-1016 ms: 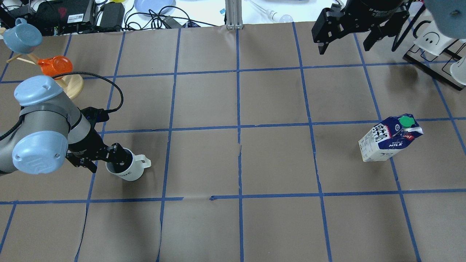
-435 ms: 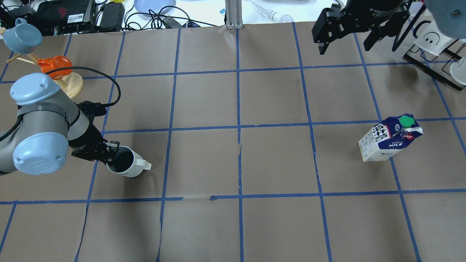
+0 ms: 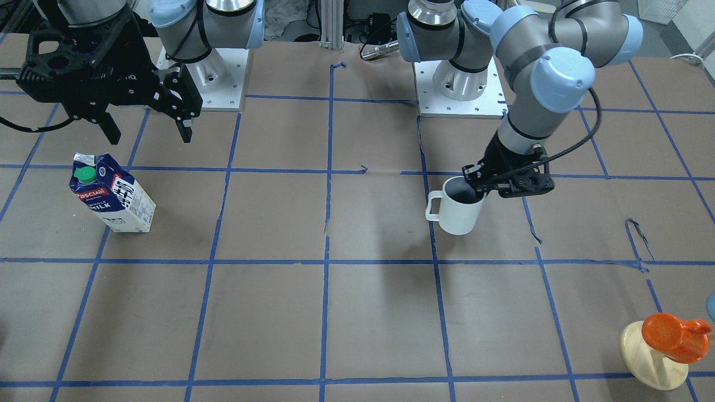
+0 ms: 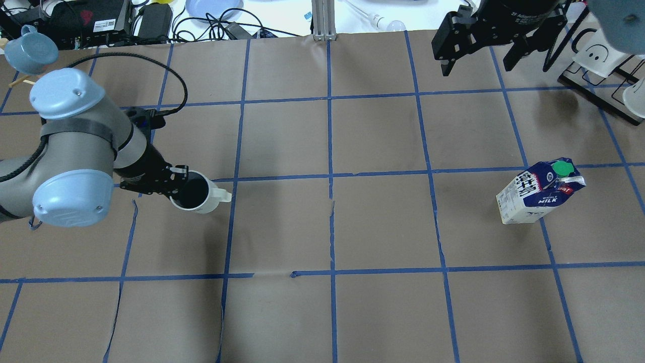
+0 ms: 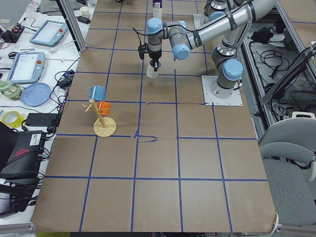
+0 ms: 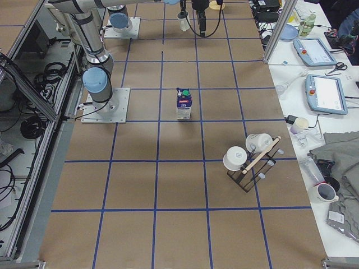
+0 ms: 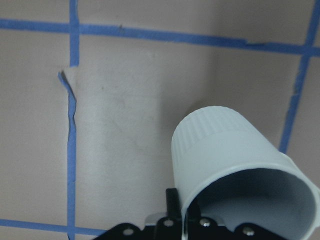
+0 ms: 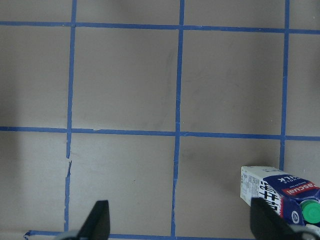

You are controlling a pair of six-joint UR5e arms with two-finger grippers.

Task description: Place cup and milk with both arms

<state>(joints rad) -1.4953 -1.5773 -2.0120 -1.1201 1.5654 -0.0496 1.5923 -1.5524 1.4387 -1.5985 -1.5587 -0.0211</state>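
White cup [image 4: 195, 193] in left gripper [image 4: 176, 184]

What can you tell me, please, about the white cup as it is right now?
The cup is a small white mug, ceramic by its look, with a dark inside and one loop handle pointing toward the table's middle. The left gripper is shut on its rim opposite the handle, one finger inside. It hangs slightly tilted, seemingly clear of the brown paper; its shadow lies apart. Nothing else touches it.
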